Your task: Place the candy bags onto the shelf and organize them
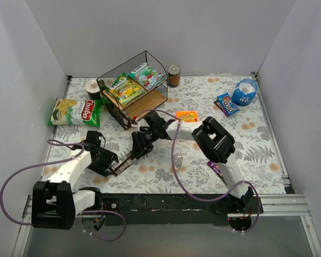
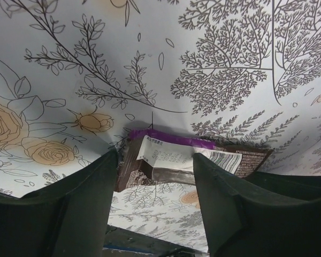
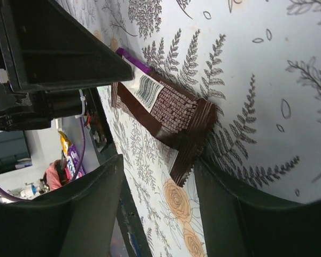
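Partly, the scene is masked by the arms. From above, the right arm (image 1: pixel 219 142) covers most of the purple wrapper (image 1: pixel 214 166) near the near-right corner of the table (image 1: pixel 257 144), leaving only a short end exposed. The two grippers crowd the dark brown wrapper (image 1: pixel 123 165), which shows only as a thin slanted sliver close to the near edge, left of centre. Print on the small blue pack (image 1: pixel 227 104), toward the far-right corner just beside the round blue pouch (image 1: pixel 244 92), is too small to read.

Left wrist view: the left gripper (image 2: pixel 155 158) has its jaws spread wide. The dark brown wrapper lies across the gap beyond the fingers (image 2: pixel 69 214), its right part cut off behind one finger. Whether either finger touches it cannot be told.

Right wrist view: the right gripper (image 3: pixel 158 159) is likewise spread, with the wrapper's crimped end reaching between its jaws.

The wrapper is glossy brown with serrated, crimped ends. It carries a white label, a barcode and a purple strip at the end nearest the left gripper, and it lies on the floral-print surface.

The shelf (image 1: pixel 150 101) stands toward the far edge, left of centre, turned diagonally. Its upper board carries the green-yellow bag (image 1: pixel 127 90) and the teal-white bag (image 1: pixel 146 75) side by side.
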Tool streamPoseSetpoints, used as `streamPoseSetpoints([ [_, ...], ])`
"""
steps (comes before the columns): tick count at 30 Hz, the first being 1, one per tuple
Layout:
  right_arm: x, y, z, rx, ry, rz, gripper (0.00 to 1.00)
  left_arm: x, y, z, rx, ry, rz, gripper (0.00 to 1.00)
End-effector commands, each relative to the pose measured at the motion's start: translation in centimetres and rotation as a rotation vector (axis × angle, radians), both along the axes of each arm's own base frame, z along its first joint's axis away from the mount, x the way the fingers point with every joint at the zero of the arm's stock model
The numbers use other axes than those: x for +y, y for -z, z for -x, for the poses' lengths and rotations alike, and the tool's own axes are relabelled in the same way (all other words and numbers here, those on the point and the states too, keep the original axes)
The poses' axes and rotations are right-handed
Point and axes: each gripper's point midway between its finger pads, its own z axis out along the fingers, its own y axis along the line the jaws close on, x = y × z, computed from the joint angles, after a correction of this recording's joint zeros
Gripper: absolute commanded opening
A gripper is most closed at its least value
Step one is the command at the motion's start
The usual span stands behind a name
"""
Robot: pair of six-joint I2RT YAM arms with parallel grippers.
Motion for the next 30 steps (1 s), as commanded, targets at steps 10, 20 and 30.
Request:
streamPoseSetpoints([
  [10, 0.8, 3.5, -1.0, -0.010, 0.075, 0.080, 0.45, -0.4, 0.9, 0.4, 0.012, 0.065, 0.015, 0.55],
  [20, 0.6, 3.1, -1.8, -0.046, 0.118, 0.099, 0.13, 0.1, -1.0, -0.7, -0.026, 0.078, -0.018, 0.61],
  [30, -1.6, -2.5, -4.7, -0.117, 0.242, 0.000, 0.01, 2.6, -7.3, -4.9, -0.177, 0.062, -0.172, 0.81],
])
